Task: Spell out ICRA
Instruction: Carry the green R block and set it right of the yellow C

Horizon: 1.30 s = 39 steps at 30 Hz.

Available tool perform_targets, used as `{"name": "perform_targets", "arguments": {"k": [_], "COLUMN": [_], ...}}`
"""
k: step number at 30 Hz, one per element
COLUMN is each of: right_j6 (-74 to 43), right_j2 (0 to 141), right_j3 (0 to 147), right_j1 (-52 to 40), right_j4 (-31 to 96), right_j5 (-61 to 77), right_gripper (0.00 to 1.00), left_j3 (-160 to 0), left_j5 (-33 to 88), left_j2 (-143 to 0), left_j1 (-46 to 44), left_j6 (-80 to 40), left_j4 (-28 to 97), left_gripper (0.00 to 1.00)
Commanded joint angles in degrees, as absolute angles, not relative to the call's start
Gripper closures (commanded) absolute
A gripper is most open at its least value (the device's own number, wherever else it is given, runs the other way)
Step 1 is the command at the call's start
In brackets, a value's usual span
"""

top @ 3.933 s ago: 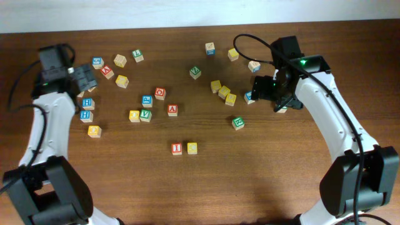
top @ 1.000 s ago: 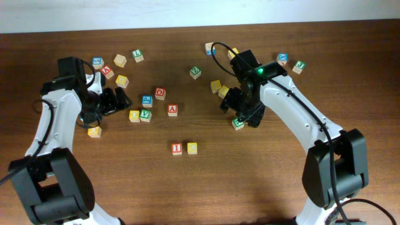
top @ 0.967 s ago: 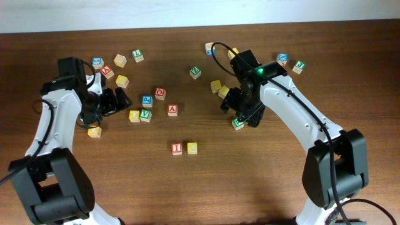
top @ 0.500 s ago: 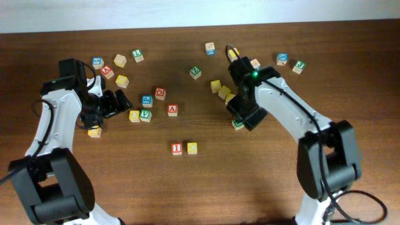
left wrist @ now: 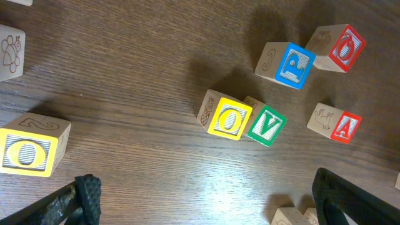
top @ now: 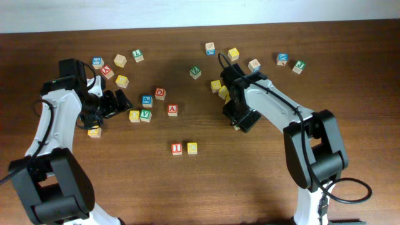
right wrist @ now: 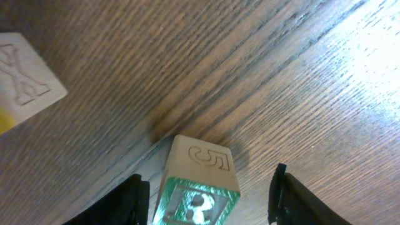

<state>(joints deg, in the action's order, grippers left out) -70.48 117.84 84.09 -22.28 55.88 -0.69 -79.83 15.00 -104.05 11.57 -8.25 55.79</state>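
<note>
Right wrist view puts the green "R" cube (right wrist: 200, 184) squarely between the jaws of the right gripper (right wrist: 209, 175), resting on the table (right wrist: 300, 75). The 2 jaws stand spread, 1 on each side of the cube. A strip of bare wood shows between each jaw and the cube, so nothing is pinched. The cube's green lettered face shows at the bottom edge of the view, and a carved mark sits on its plain wooden side. Ahead of these jaws and off to one side, well clear of them, lies a pale cube (right wrist: 25, 78) carved with an X.

From overhead the right gripper covers most of the "R" cube, but a pale corner of it shows. The red "I" cube (top: 177, 149) and the yellow "C" cube (top: 192, 148) sit side by side, touching or nearly so. They are well apart from both pairs of jaws, in the open stretch between the 2 arms.

The left gripper (left wrist: 205, 187) has its jaws spread wide and holds nothing. In the left wrist view a yellow "O" cube (left wrist: 225, 119) and a green "V" cube (left wrist: 267, 125) lie touching, just ahead of the gap between the jaws. The red "A" cube (left wrist: 337, 124) lies just beyond the "V", ahead of the jaw at the right edge of that view and apart from it. Farther ahead, a blue "P" cube (left wrist: 290, 64) and a red "O" cube (left wrist: 340, 49) sit just beside each other. A second yellow "O" cube (left wrist: 28, 150) sits just ahead of the other jaw.
</note>
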Motion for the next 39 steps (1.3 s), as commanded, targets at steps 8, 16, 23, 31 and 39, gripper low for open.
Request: {"name": "perform_targets", "arguments": {"k": [8,16,23,31,39], "right_j6": [-63.83,-44.95,-34.48,-33.39,-31.7], "right_j2": [118.83,118.58,115.81,113.01,113.99], "right_j3": [83.79,83.92,83.94,83.9,83.88], "right_j1": [-22.48,-22.5,-22.96,-34.63,-40.47], "right_j4": [55.46,55.57,61.78,64.73,56.47], "right_j5": [-1.91,6.79,16.32,5.82,0.32], "right_gripper": [0.67,0.71,0.71,0.71,0.71], "left_j3": [-80.62,-80.62,-80.62,-80.62,-80.62], "left_j5": [15.66,15.64,15.66,15.64,15.64], "left_j2": [-104.47,-104.47,-104.47,-104.47,-104.47], "left_j1": [11.33,11.35,11.33,11.33,11.35], "left_j6": [-8.97,-8.97,-8.97,-8.97,-8.97], "left_j4": [55.88,55.86,55.81,55.18,55.22], "left_gripper": [0.01,0.01,0.01,0.01,0.01]}}
